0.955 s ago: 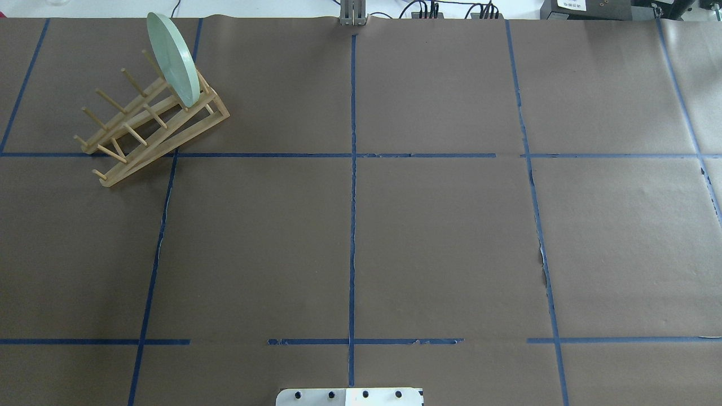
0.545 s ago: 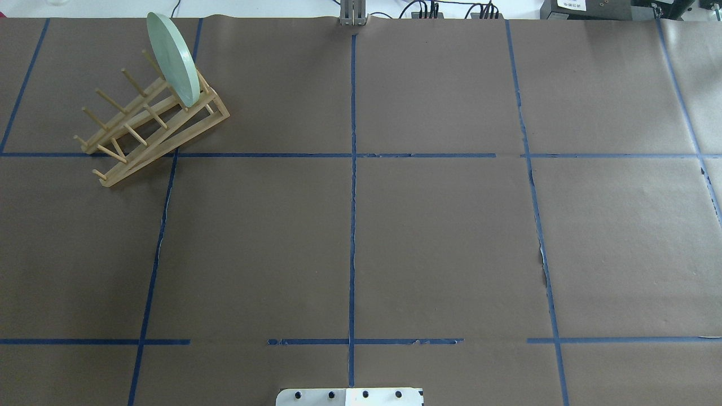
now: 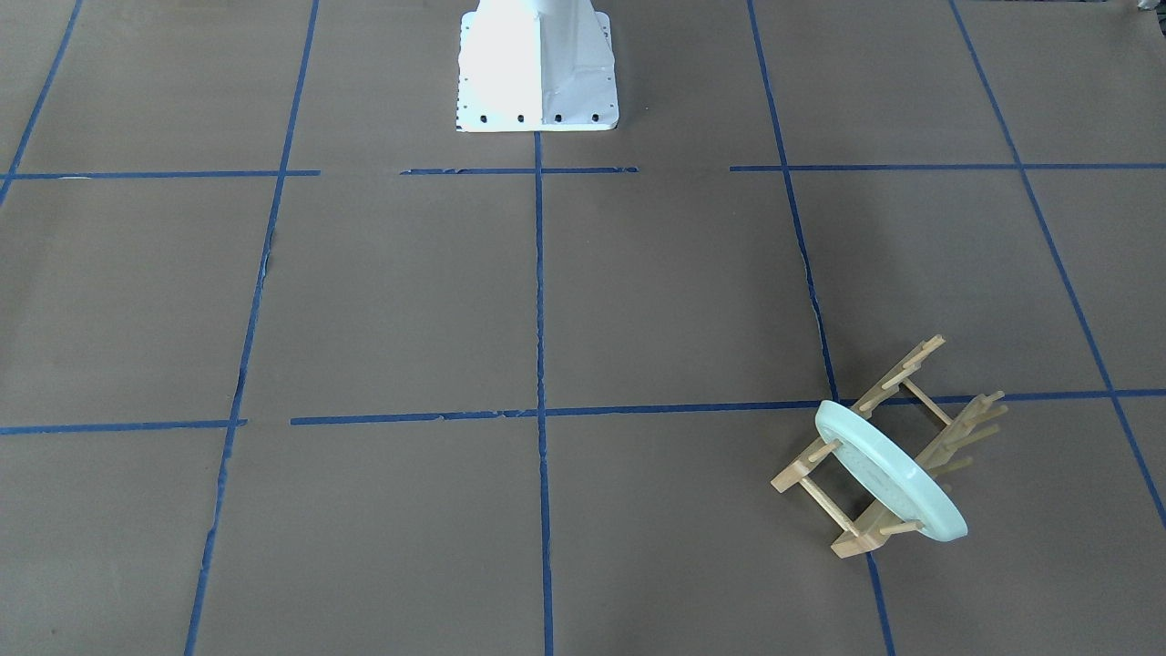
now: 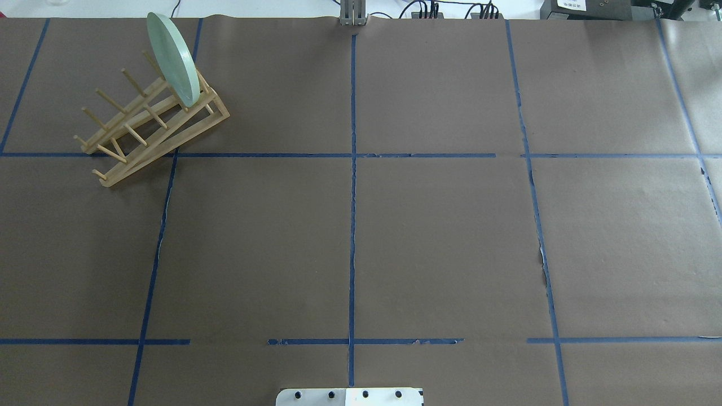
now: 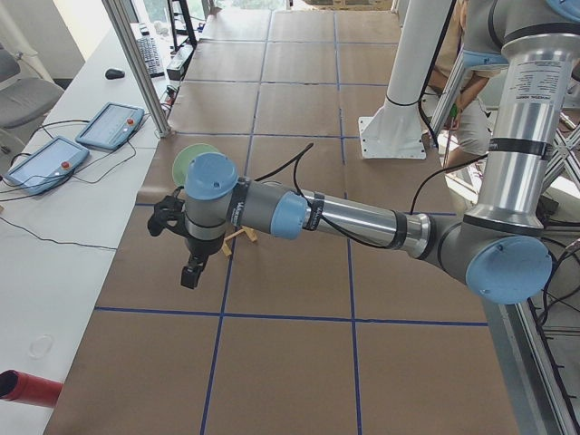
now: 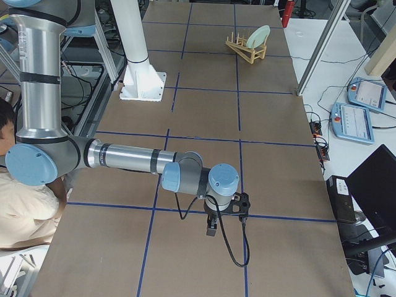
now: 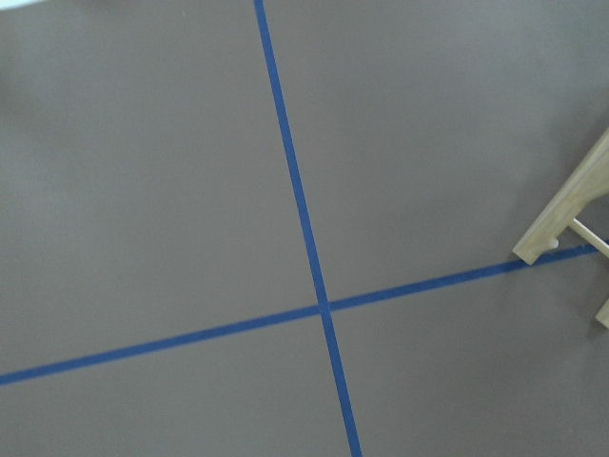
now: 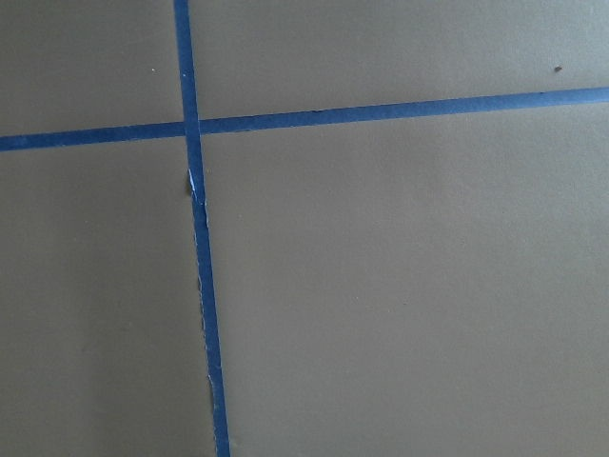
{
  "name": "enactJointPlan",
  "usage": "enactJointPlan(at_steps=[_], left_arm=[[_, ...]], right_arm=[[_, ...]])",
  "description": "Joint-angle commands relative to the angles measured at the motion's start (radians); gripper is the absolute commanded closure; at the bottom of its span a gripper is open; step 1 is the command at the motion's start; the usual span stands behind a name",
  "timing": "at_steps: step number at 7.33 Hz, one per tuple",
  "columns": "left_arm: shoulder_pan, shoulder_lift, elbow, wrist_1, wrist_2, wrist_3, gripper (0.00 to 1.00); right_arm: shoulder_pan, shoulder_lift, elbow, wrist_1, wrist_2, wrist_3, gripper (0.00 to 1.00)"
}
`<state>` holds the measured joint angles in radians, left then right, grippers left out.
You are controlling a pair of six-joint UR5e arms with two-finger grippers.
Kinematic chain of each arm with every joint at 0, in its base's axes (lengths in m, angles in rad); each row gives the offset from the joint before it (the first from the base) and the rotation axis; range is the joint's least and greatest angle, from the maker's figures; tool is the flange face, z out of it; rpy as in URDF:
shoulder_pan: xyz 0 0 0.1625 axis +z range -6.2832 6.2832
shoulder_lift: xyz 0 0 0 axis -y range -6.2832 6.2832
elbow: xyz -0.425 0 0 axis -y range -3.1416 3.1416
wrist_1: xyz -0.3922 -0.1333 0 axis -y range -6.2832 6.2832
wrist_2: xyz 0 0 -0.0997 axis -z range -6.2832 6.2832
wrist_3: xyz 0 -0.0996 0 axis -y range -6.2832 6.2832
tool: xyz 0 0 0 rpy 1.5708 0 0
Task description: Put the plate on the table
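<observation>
The pale mint-green plate (image 4: 172,59) stands on edge in the wooden rack (image 4: 146,127) at the table's far left; it also shows in the front view (image 3: 888,474) and the right side view (image 6: 258,38). The brown paper table (image 4: 440,237) lies flat below. My left gripper (image 5: 190,272) hangs above the table, short of the rack; it is open. My right gripper (image 6: 211,230) hangs over the table's right end, far from the plate; it is open. Neither gripper shows in the overhead or front view.
The white robot base (image 3: 537,64) stands at the table's near middle edge. The rack's low end (image 7: 571,205) shows at the right edge of the left wrist view. Tablets (image 5: 68,145) and cables lie on the white bench beyond the table's far edge.
</observation>
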<state>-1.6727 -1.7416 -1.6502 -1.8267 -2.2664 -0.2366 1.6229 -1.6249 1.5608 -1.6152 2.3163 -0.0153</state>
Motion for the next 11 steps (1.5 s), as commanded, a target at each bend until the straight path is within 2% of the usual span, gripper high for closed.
enactJointPlan(at_steps=[1, 2, 3, 4, 5, 6, 7, 9, 11], left_arm=[[0.019, -0.026, 0.036, -0.245, -0.061, -0.390, 0.00], [0.062, -0.064, 0.038, -0.329, -0.100, -0.476, 0.00], [0.168, -0.076, 0.055, -0.435, -0.097, -0.506, 0.00], [0.229, -0.111, 0.090, -0.480, -0.099, -0.567, 0.00], [0.235, -0.149, 0.093, -0.486, -0.099, -0.783, 0.00], [0.260, -0.174, 0.099, -0.558, -0.096, -0.957, 0.00], [0.296, -0.193, 0.134, -0.671, -0.094, -1.092, 0.00], [0.332, -0.205, 0.269, -0.979, -0.091, -1.274, 0.00], [0.431, -0.304, 0.326, -0.993, 0.055, -1.450, 0.00]], right_arm=[[0.000, 0.000, 0.001, 0.000, 0.000, 0.000, 0.00], [0.000, 0.000, -0.001, 0.000, 0.000, 0.000, 0.00], [0.000, 0.000, -0.001, 0.000, 0.000, 0.000, 0.00], [0.000, 0.000, 0.001, 0.000, 0.000, 0.000, 0.00], [0.000, 0.000, 0.001, 0.000, 0.000, 0.000, 0.00], [0.000, 0.000, 0.001, 0.000, 0.000, 0.000, 0.00], [0.000, 0.000, -0.001, 0.000, 0.000, 0.000, 0.00], [0.000, 0.000, -0.001, 0.000, 0.000, 0.000, 0.00], [0.000, 0.000, -0.001, 0.000, 0.000, 0.000, 0.00]])
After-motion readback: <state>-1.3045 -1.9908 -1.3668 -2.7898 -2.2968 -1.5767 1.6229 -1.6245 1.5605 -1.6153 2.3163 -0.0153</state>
